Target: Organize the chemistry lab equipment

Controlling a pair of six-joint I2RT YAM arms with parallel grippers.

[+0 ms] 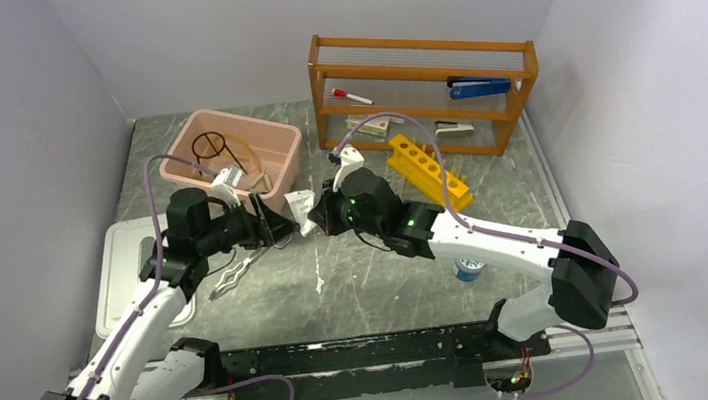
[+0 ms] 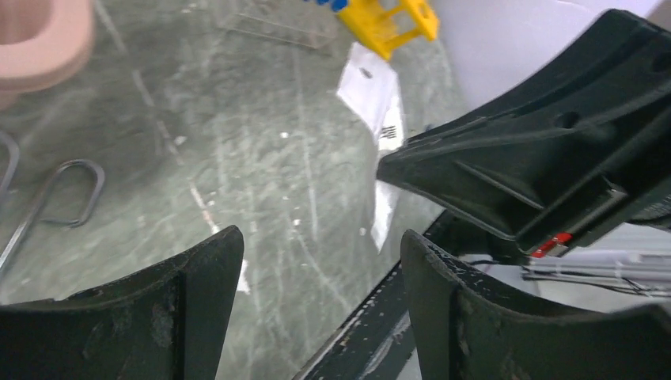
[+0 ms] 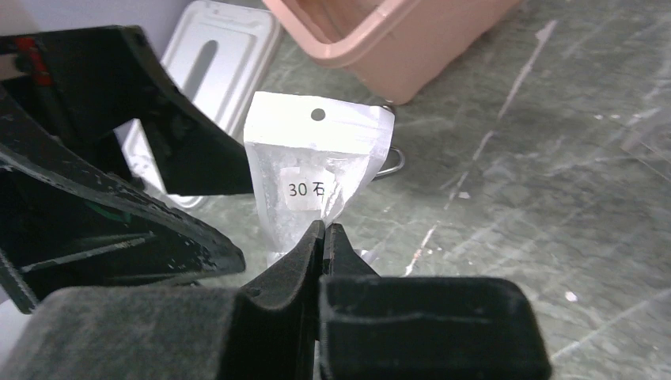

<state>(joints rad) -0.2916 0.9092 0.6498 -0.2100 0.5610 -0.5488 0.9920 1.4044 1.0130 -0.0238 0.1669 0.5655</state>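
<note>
Nearest to us, the right gripper (image 3: 323,237) has its fingers pressed tight together on the bottom edge of a small clear packet (image 3: 316,158), which it holds upright above the table (image 1: 379,278) with the punched hole on top and the label facing its own camera. We take this low pinch as deliberate, since it leaves the upper half of the packet free for another grip. The left gripper (image 2: 320,241) sits just beside it with fingers spread and nothing between them, so this reads to us as a handover or a steadying move. Below the left arm the silvery metal tongs (image 1: 233,274) lie loose on the surface, not yet put away, and a blue-capped container (image 1: 469,269) stands alone near the right arm. Further back, the pink bin (image 1: 290,162) already holds the black wire ring stand (image 1: 213,144); it looks like the collecting place. A white lid (image 1: 120,257) lies to the left of the bin. Beyond that are a yellow tube rack (image 1: 427,168) and a wooden shelf (image 1: 421,70). The tabletop is scuffed grey-green stone, enclosed by plain pale walls.
</note>
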